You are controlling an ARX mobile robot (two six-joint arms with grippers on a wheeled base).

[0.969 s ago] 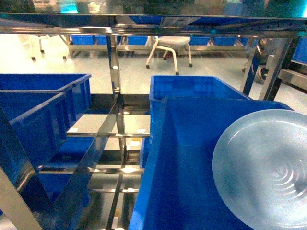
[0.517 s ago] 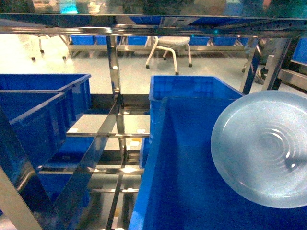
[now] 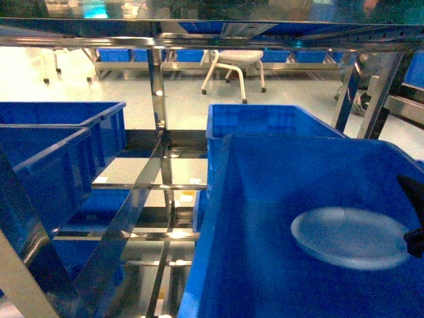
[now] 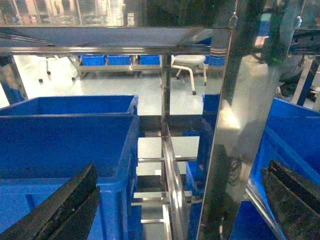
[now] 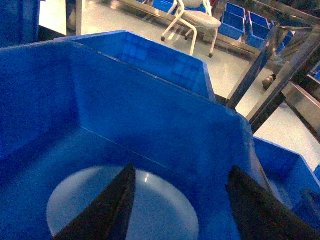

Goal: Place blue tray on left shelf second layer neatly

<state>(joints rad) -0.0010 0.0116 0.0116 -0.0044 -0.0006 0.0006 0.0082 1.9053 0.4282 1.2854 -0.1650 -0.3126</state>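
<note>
The pale blue tray [image 3: 348,236] lies flat on the floor of the big dark-blue crate [image 3: 265,172] on the right. In the right wrist view the tray [image 5: 162,215] sits just below my right gripper [image 5: 181,168], which is open and holds nothing; its left finger [image 5: 107,205] hangs over the tray. Only a dark edge of that gripper [image 3: 413,212] shows in the head view. My left gripper [image 4: 182,164] is open and empty, facing the steel rails of the left shelf second layer [image 4: 167,165], seen in the head view as bare rails [image 3: 142,185].
Two dark-blue crates [image 3: 56,152] stand on the left shelf, another [image 3: 265,119] behind the big one. A shiny upright post [image 4: 235,125] is close in front of the left gripper. A steel top rail [image 3: 212,30] runs overhead. A white stool [image 3: 235,63] stands beyond.
The tray was upright and tilted at the right of the head view; now it lies flat on the crate floor, and the right gripper no longer holds it.
</note>
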